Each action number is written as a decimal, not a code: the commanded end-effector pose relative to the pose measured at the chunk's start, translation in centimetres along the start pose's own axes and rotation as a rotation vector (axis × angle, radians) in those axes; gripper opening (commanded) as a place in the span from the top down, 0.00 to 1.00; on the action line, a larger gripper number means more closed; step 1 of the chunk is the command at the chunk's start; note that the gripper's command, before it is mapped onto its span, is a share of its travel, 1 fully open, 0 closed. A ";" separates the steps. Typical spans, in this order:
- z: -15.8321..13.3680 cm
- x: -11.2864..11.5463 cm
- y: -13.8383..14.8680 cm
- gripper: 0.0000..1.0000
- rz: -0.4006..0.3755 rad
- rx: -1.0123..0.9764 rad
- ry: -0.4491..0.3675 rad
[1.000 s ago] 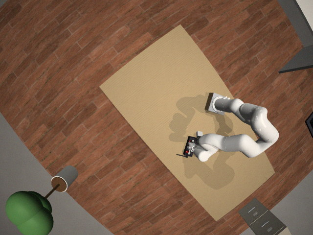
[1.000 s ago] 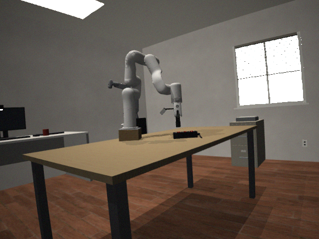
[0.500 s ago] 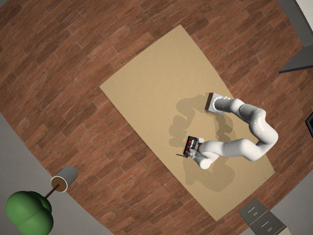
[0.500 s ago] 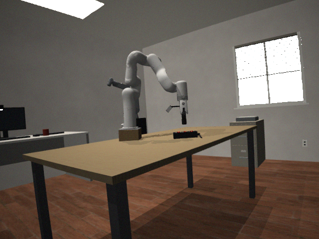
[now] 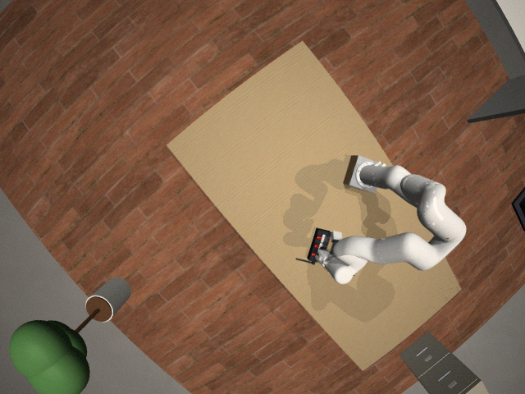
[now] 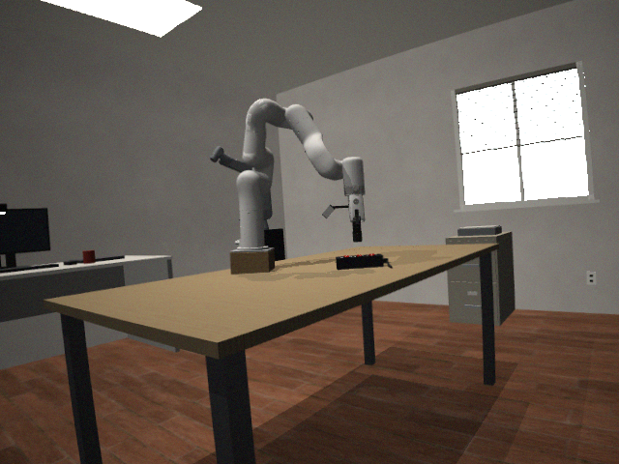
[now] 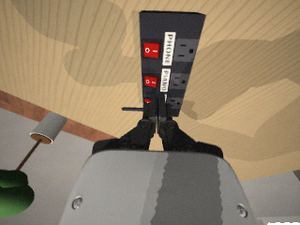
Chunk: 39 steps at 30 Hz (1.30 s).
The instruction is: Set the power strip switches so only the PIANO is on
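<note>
A black power strip (image 7: 169, 61) lies flat on the wooden table, right way up. It also shows in the overhead view (image 5: 319, 245) and the side view (image 6: 361, 260). It has three red rocker switches in a row. The far one (image 7: 151, 50) is labelled PHONE, the middle one (image 7: 150, 82) PIANO. The near one (image 7: 148, 101) is partly hidden behind my fingers and its label is hidden. My gripper (image 7: 157, 101) is shut and empty. It hangs above the strip's near end, clear of it in the side view (image 6: 356, 234).
The arm's base block (image 6: 251, 260) stands on the table to the left of the strip in the side view. The strip's short cable stub (image 7: 132, 109) points toward the nearby table edge. A potted plant (image 5: 51, 351) stands on the floor and a filing cabinet (image 6: 477, 275) stands beyond the table.
</note>
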State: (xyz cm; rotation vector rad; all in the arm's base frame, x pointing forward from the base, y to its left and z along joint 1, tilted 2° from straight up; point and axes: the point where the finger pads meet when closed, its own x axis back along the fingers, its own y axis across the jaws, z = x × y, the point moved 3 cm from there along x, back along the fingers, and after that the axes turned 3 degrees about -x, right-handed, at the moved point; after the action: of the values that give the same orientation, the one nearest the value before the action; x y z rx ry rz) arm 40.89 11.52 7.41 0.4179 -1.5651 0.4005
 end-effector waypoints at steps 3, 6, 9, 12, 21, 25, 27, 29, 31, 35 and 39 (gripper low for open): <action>-0.1 0.1 0.0 1.00 0.001 0.000 -0.004; -0.1 0.1 0.0 1.00 0.001 0.000 -0.004; -0.1 0.1 0.0 1.00 0.001 0.000 -0.004; -0.1 0.1 0.0 1.00 0.001 0.000 -0.004; -0.1 0.1 0.0 1.00 0.001 0.000 -0.004; -0.1 0.1 0.0 1.00 0.001 0.000 -0.004; -0.1 0.0 0.0 1.00 0.001 0.000 -0.004; -0.1 -0.1 0.0 1.00 0.001 0.000 -0.004; -0.1 -0.2 0.0 1.00 0.001 0.000 -0.004; -0.1 -0.3 0.0 1.00 0.001 0.000 -0.004; -0.1 -0.7 0.0 1.00 0.001 0.000 -0.004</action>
State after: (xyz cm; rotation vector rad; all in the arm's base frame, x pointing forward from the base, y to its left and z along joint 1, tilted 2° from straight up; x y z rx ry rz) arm 40.94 11.54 6.80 0.4181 -1.5658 0.4006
